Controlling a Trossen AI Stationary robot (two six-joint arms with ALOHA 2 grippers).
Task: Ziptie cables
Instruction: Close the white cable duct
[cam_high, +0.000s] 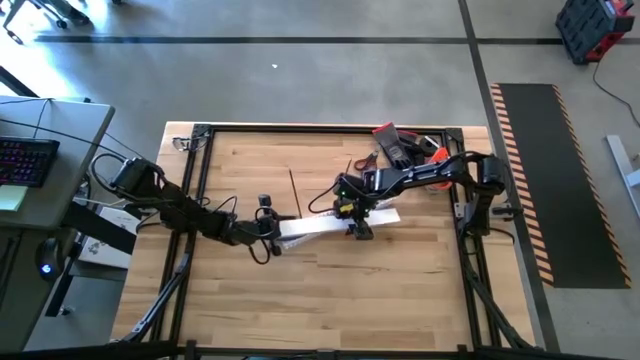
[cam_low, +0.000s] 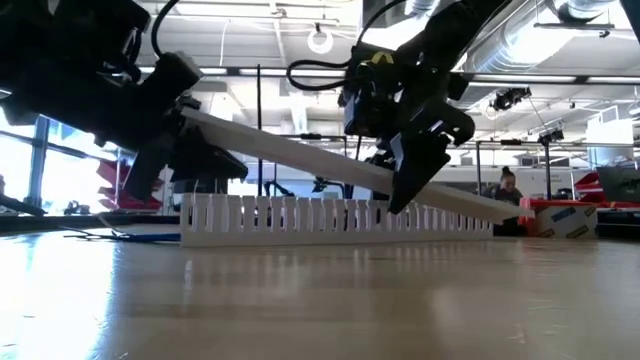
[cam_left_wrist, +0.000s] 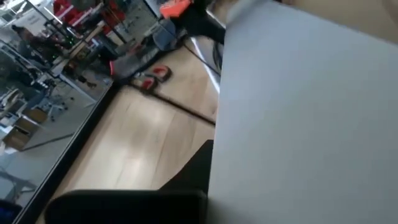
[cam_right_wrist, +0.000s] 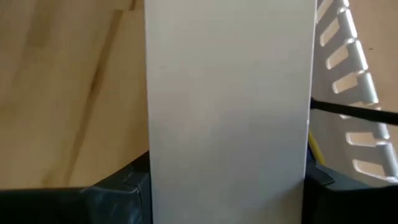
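A flat white strip (cam_low: 300, 150) hangs slanted above the white slotted channel (cam_low: 330, 215), which stands on the table. The strip is high at its left end and low at its right end (cam_low: 500, 212), which comes down by the channel's right end. My left gripper (cam_low: 190, 130) is shut on the strip's raised left end. My right gripper (cam_right_wrist: 230, 193) is part open around the strip nearer its middle. Of the cables, one thin dark wire (cam_right_wrist: 354, 111) crosses the channel's slots. Another thin dark line (cam_high: 294, 192) stands upright behind the strip. My left gripper holds the strip's left end (cam_low: 200, 120), coming at it nearly level from the table's left. Its own body hides the place of contact. That end is lifted clear of the channel. My right gripper has the strip's two long edges (cam_right_wrist: 149, 168) between its two fingers (cam_right_wrist: 118, 186), which lie across its width. The fingers slant down from above and from the table's right. The strip is lifted here and tilts down toward its right end.
Orange, red and black tools (cam_high: 405, 145) lie at the table's far right corner. Red-handled scissors (cam_left_wrist: 152, 76) lie near them. A black frame (cam_high: 200, 130) runs round the table. Bare wood (cam_high: 330, 290) lies toward the near edge. A person (cam_low: 507, 185) sits far behind.
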